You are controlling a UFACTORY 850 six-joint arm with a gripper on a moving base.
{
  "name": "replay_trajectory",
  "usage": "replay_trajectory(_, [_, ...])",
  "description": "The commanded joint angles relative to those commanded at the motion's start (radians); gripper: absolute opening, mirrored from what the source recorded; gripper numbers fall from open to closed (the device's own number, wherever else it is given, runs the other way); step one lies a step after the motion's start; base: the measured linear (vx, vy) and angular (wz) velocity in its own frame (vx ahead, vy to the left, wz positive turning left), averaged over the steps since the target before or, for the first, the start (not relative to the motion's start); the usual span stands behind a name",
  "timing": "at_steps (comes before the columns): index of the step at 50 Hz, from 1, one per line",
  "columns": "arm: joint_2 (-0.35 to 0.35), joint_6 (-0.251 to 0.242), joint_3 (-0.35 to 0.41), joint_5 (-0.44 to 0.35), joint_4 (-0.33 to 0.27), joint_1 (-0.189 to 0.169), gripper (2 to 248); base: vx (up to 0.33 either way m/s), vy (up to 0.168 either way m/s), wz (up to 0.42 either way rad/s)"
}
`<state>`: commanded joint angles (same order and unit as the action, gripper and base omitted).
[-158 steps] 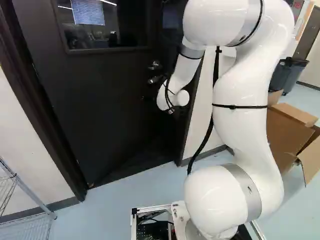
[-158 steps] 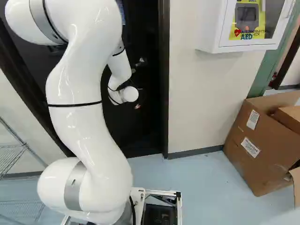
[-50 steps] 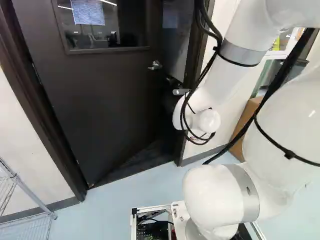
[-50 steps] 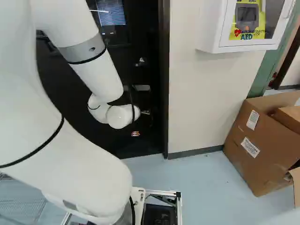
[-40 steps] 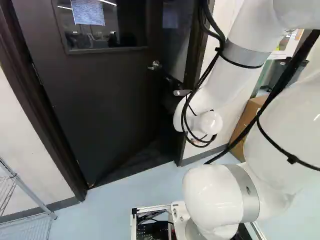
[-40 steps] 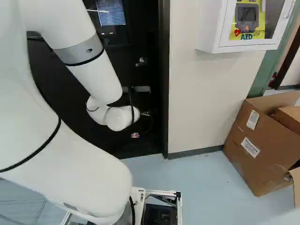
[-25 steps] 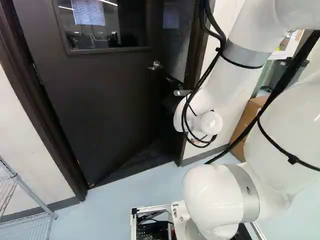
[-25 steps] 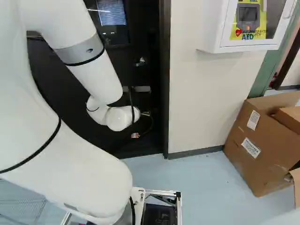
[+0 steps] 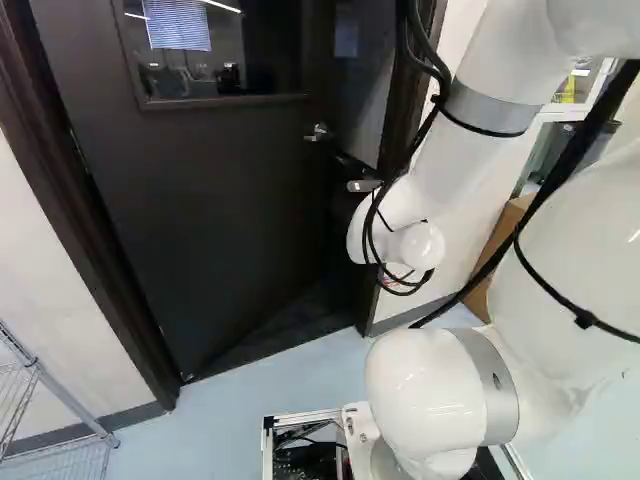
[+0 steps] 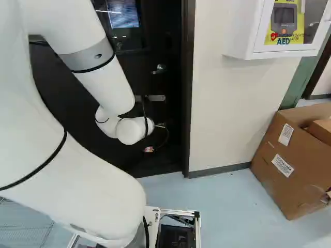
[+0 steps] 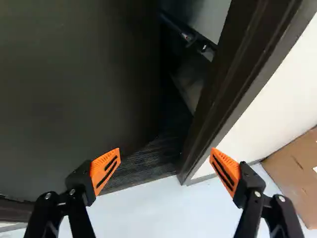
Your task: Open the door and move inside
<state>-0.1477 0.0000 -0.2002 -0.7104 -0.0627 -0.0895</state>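
Observation:
The dark door (image 9: pixel 220 220) stands ajar, leaning inward from its hinges at the left of the left base view. Its silver handle (image 9: pixel 318 132) is higher than my gripper (image 9: pixel 345 203), which is mostly hidden behind the white wrist. In the wrist view my gripper (image 11: pixel 164 159) is open, nothing between its orange fingers. Door panel (image 11: pixel 69 89) lies ahead of one finger, the dark door frame (image 11: pixel 230 84) ahead of the other. A dark gap (image 11: pixel 171 124) with a ribbed floor strip shows between them. No contact with door or frame is visible.
Beside the frame runs a pale wall (image 10: pixel 232 113) bearing a white cabinet (image 10: pixel 248 31). A cardboard box (image 10: pixel 292 160) stands on the floor at the right of the right base view. A wire rack (image 9: pixel 60 400) stands left of the doorway.
The arm has swung away from the handle, then held its pose. Within the last half second the base has moved slightly, shifting the scene rightward. The door keeps its angle to the frame.

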Motion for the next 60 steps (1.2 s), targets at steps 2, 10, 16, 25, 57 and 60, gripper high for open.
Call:
replay_trajectory(2, [0.000, 0.000, 0.000, 0.000, 0.000, 0.000, 247, 0.071, 0.114, -0.016])
replay_trajectory(10, [0.000, 0.000, 0.000, 0.000, 0.000, 0.000, 247, 0.080, 0.140, -0.030])
replay_trajectory(16, [0.000, 0.000, 0.000, 0.000, 0.000, 0.000, 247, 0.095, 0.139, -0.172])
replay_trajectory(25, [0.000, 0.000, 0.000, 0.000, 0.000, 0.000, 247, 0.094, 0.107, -0.311])
replay_trajectory(57, [0.000, 0.000, 0.000, 0.000, 0.000, 0.000, 247, 0.075, 0.111, -0.306])
replay_trajectory(60, [0.000, 0.000, 0.000, 0.000, 0.000, 0.000, 247, 0.069, 0.121, -0.323])
